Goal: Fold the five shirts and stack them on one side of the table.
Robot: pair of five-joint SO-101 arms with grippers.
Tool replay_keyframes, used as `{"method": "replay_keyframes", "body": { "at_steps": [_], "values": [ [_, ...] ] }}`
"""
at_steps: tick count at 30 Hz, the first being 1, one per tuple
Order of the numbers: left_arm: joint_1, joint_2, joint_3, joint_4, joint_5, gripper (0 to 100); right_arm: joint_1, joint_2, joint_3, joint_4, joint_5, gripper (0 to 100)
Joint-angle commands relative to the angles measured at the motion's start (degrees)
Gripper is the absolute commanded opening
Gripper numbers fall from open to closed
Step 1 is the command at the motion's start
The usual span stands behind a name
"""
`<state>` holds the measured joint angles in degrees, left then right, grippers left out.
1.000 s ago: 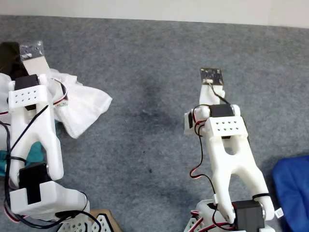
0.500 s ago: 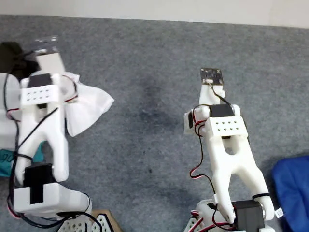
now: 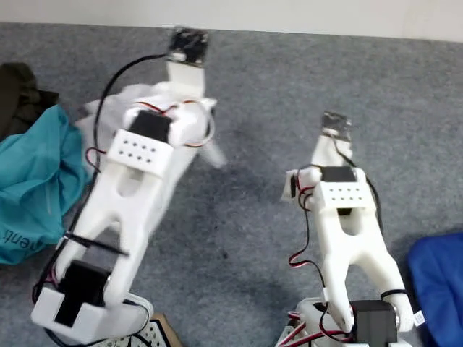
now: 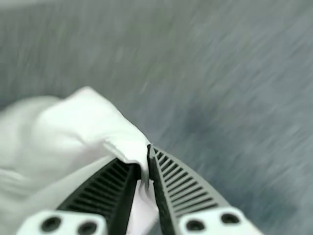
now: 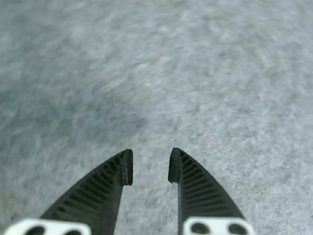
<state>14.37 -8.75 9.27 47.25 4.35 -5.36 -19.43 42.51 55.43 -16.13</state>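
White cloth shirt [image 4: 73, 127] is pinched by one fold in my left claw [image 4: 147, 164], which is clamped tight on it. The rest bunches under that arm, above the grey felt-like counter [image 3: 275, 87]. My right claw [image 5: 149, 166] hovers with a narrow gap over bare counter, well apart, so the loose cloth lies to its left, nearer my left arm.

White plastic left arm [image 3: 134, 210] extended forward, angled inward toward right arm. Black ribbed left gripper [image 4: 148, 154] clamped on white fabric shirt [image 4: 83, 127]. White plastic right arm [image 3: 349, 217] extended straight forward. Black ribbed right gripper [image 5: 150, 166] parted, empty.
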Motion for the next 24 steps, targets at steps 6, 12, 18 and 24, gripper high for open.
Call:
{"method": "replay_keyframes", "body": {
  "at_steps": [6,12,18,24],
  "values": [
    [14.11,-5.76,-3.47,-29.27,0.44,1,5.85,-0.66,0.22,-4.09,-6.68,13.5],
    [23.16,-6.90,-7.78,-40.00,0.53,1,6.73,-0.66,0.22,-4.35,-9.32,13.5],
    [18.24,-6.90,-5.23,-35.96,0.53,1,6.73,-0.75,0.31,-4.26,-9.41,13.5],
    [9.63,-6.99,10.24,-32.18,0.26,1,6.73,-0.75,0.31,-4.26,-9.41,13.5]
  ]
}}
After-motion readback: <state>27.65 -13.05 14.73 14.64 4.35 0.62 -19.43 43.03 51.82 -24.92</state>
